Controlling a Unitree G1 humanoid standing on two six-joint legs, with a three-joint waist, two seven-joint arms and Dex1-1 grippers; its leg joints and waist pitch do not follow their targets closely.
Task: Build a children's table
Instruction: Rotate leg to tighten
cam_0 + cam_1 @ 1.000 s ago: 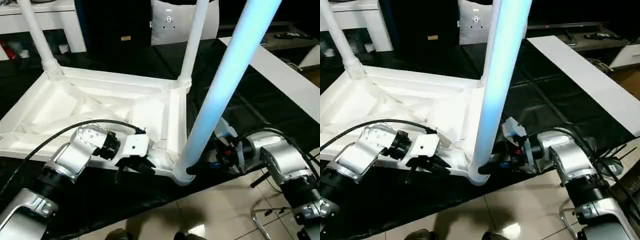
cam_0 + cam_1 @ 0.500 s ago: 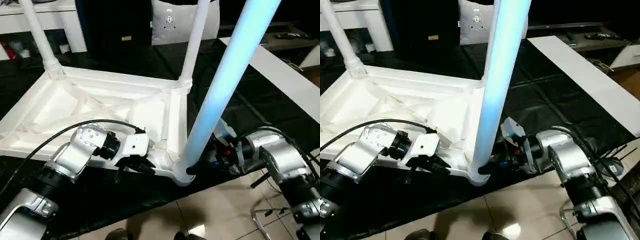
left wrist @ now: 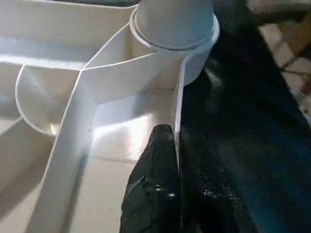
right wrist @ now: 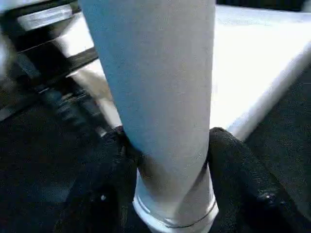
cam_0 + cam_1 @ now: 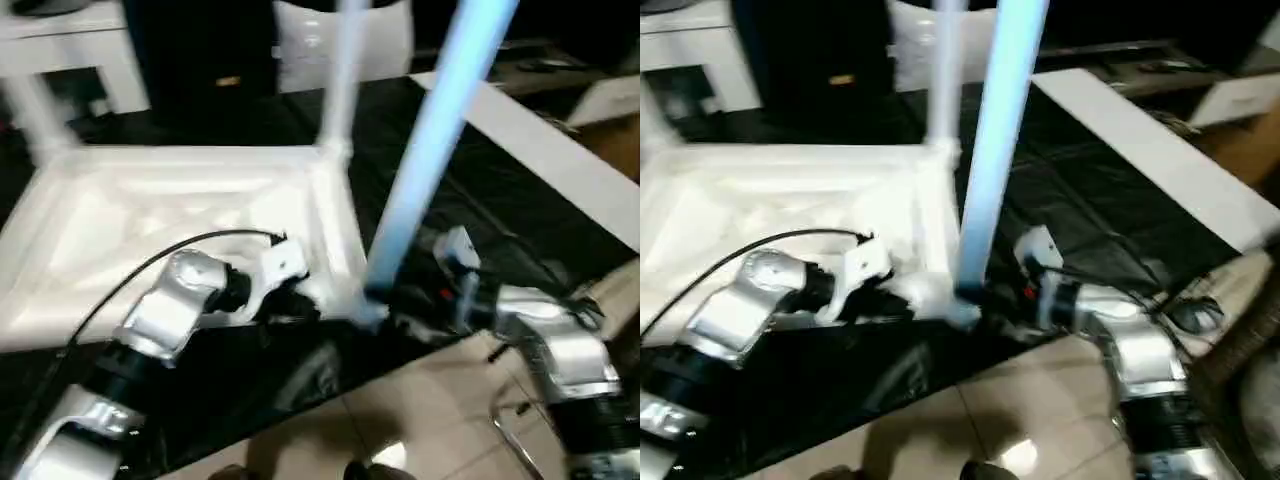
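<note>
The white children's table [image 5: 150,210] lies upside down on a black cloth, its ribbed underside facing up. Three legs stand in its corner sockets. The near leg [image 5: 430,130] rises from the near right corner socket [image 3: 172,24]. My left gripper [image 5: 300,305] is shut on the table's rim wall [image 3: 177,97] just beside that socket, one black finger [image 3: 155,184] on the inner side. My right gripper [image 5: 385,300] is shut around the base of the near leg [image 4: 160,87], with a finger [image 4: 97,184] on each side.
A flat white board [image 5: 560,160] lies on the cloth to the right. A white cabinet [image 5: 60,50] stands at the back left. The cloth's front edge [image 5: 250,390] meets a tiled floor [image 5: 420,420]. A metal frame [image 5: 510,420] sits by my right arm.
The head camera has moved, so the whole picture has shifted and blurred. Both grippers keep the same holds on the rim and the near leg.
</note>
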